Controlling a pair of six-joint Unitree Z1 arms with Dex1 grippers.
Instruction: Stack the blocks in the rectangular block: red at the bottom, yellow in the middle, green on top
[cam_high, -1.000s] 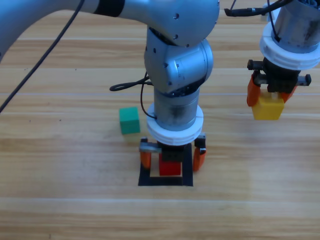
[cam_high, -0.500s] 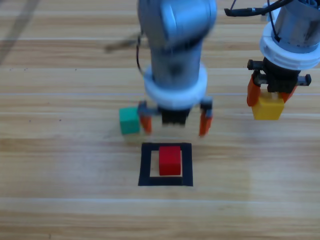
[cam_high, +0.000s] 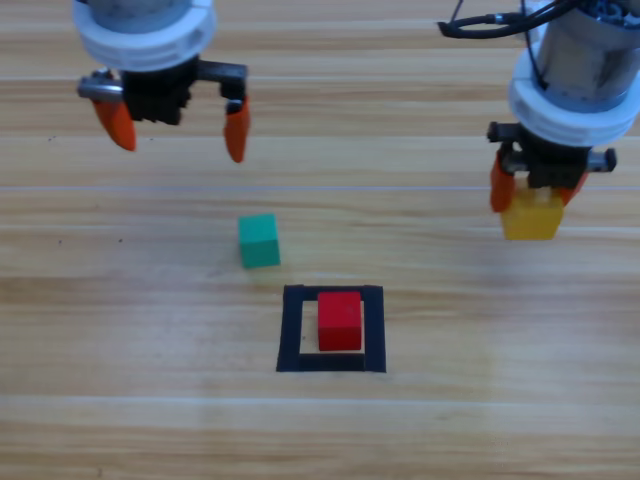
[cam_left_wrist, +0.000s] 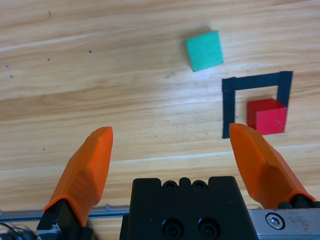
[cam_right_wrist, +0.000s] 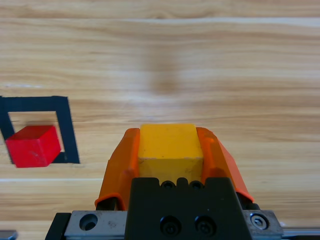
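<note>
Step in hand, as judged: placement of the yellow cube onto the red cube.

- Right end effector: pinching the yellow cube between both orange jaws, raised above the tabletop at the right of the high view, well apart from the rectangular outline.
- Red cube: seated flat inside the black tape outline, wood visible around it, nearer the far-right part of the outline in the left wrist view.
- Green cube: resting on the tabletop just beyond the outline's upper-left corner, apart from it.
- Left end effector: jaws spread wide, holding nothing, high at the upper left of the high view.

Recommended procedure: carry across above cube height, centre directly over the red cube, square the yellow faces to the red faces, lower vertically until contact, then release with jaws opened only slightly. Avoid any sideways drag, which would likely push the red cube out of the outline. Keep clear of the green cube.

Differences from earlier frames: one second ago, left end effector down at the outline, jaws astride the red cube; now lifted and withdrawn to the upper left. Red cube left in place. Yellow cube and right end effector almost unmoved. Green cube unmoved.
</note>
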